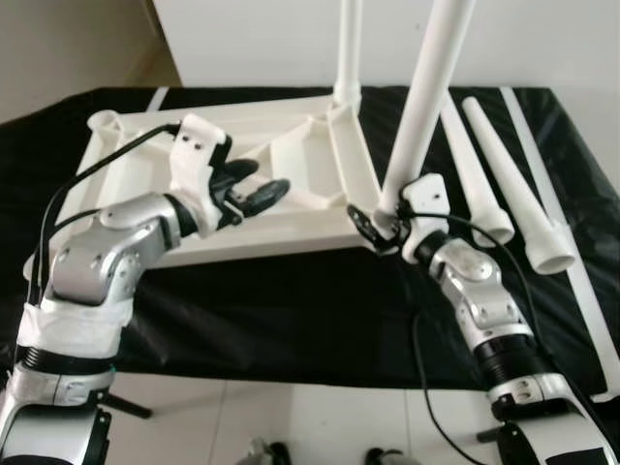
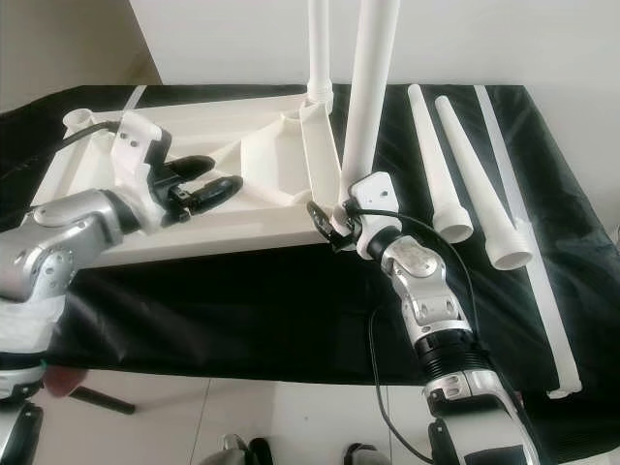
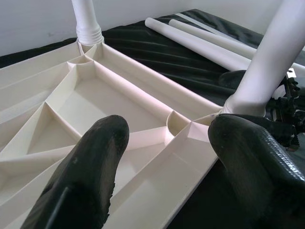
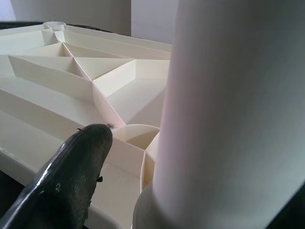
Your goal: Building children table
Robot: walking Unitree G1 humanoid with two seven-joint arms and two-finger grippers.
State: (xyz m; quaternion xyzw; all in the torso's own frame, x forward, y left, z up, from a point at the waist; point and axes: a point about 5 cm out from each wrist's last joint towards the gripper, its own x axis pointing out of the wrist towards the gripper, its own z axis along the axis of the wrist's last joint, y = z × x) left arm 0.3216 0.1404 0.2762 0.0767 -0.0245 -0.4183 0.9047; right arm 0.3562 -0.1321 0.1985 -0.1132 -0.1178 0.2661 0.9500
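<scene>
cream tabletop (image 1: 242,228), white legs (image 1: 484,189), black cloth (image 1: 291,310)

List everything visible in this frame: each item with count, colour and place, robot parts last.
Table top: one, cream-white, lying underside up on the black cloth, ribs showing.
Fitted legs: two, white; far leg upright in the far corner socket, near leg leaning in the near right corner socket.
Loose legs: two, white, tapered, lying side by side on the cloth right of the table top.
Black cloth: one, covering the work surface.
White strips: two, one along the cloth's right edge, one at the far left, partly hidden by the table top.
Left gripper: black fingers open, over the table top's underside.
Right gripper: at the base of the near leg, fingers around it.
</scene>
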